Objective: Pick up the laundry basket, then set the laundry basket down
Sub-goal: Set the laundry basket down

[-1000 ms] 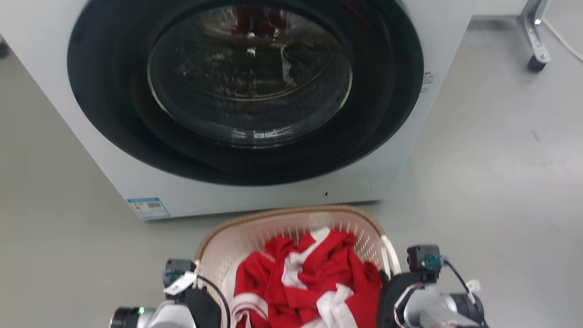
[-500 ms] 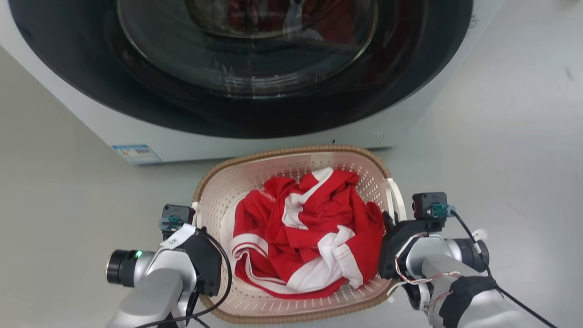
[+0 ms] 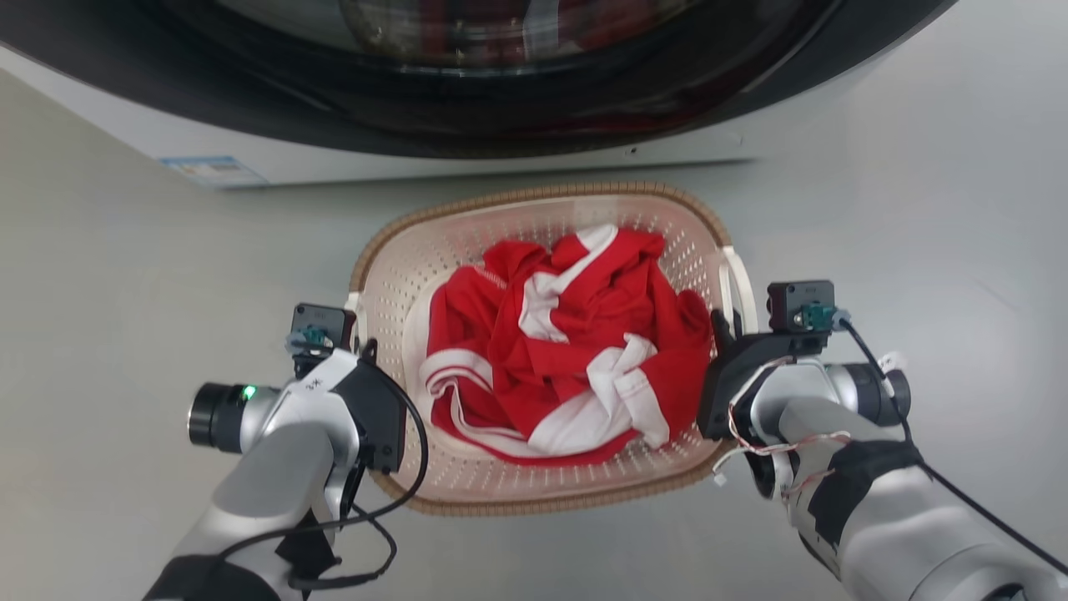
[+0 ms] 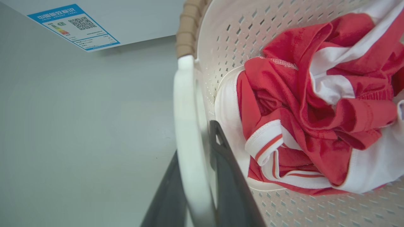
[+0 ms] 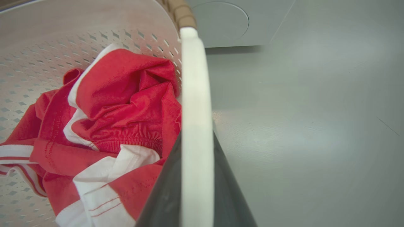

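The laundry basket, cream and perforated with a brown woven rim, is in the middle of the head view and holds red and white clothes. My left gripper is shut on its left loop handle. In the left wrist view that white handle runs between the two dark fingers of my left gripper. My right gripper is shut on the right loop handle, and my right gripper squeezes it between dark fingers. Whether the basket's bottom touches the floor is hidden.
A white washing machine with a dark round door stands just beyond the basket's far rim. A blue label is on its lower left corner. Smooth grey floor lies on both sides.
The whole picture has shifted: the camera now looks further down, so the machine sits higher in view and the full basket shows, slightly larger. Both grippers stay on the handles.
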You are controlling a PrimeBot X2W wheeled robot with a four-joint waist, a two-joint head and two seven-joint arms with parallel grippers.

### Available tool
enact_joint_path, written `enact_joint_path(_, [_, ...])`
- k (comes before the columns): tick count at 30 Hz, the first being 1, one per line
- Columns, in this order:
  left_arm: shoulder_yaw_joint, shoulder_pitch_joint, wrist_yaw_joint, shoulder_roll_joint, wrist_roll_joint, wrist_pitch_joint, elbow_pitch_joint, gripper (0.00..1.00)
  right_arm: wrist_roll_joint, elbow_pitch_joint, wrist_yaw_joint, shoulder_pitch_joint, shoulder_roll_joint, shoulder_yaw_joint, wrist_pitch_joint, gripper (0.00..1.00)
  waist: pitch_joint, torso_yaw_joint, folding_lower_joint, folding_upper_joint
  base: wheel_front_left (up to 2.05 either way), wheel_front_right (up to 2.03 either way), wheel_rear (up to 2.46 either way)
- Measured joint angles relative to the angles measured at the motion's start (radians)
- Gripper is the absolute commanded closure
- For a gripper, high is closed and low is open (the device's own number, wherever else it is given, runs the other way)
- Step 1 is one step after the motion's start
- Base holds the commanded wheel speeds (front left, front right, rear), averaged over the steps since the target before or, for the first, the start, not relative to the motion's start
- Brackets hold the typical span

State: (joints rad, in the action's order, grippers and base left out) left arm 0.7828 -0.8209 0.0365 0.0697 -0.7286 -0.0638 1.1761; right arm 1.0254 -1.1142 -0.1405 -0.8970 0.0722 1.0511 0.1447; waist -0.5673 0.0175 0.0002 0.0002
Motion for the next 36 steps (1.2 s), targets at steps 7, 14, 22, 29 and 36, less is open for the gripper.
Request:
enact_joint_path(7, [-0.002, -0.072, 0.007, 0.000, 0.003, -0.012, -0.002, 1.00, -0.010, -0.015, 0.000, -0.080, 0.002, -0.006, 0.018, 1.00, -0.105, 0.009, 0.0000, 0.0000, 0.00, 0.00, 0.00])
enact_joint_path(14, [-0.003, -0.104, 0.007, -0.001, 0.009, -0.028, 0.000, 1.00, -0.016, -0.025, 0.000, -0.114, 0.004, -0.006, 0.036, 1.00, -0.196, 0.020, 0.0000, 0.0000, 0.00, 0.00, 0.00])
enact_joint_path(22, [-0.001, -0.143, 0.007, -0.001, 0.021, -0.051, 0.010, 1.00, -0.016, -0.025, 0.000, -0.125, 0.005, -0.006, 0.059, 1.00, -0.245, 0.032, -0.0001, 0.0000, 0.00, 0.00, 0.00])
enact_joint_path(29, [0.000, -0.199, 0.007, 0.010, 0.044, -0.072, 0.014, 1.00, -0.016, -0.022, 0.000, -0.170, 0.006, -0.005, 0.070, 1.00, -0.274, 0.037, -0.0001, -0.0001, 0.00, 0.00, 0.00])
enact_joint_path(36, [0.004, -0.203, 0.007, 0.011, 0.048, -0.096, 0.024, 1.00, -0.016, -0.021, 0.000, -0.176, 0.006, -0.002, 0.077, 1.00, -0.287, 0.044, -0.0001, -0.0001, 0.00, 0.00, 0.00])
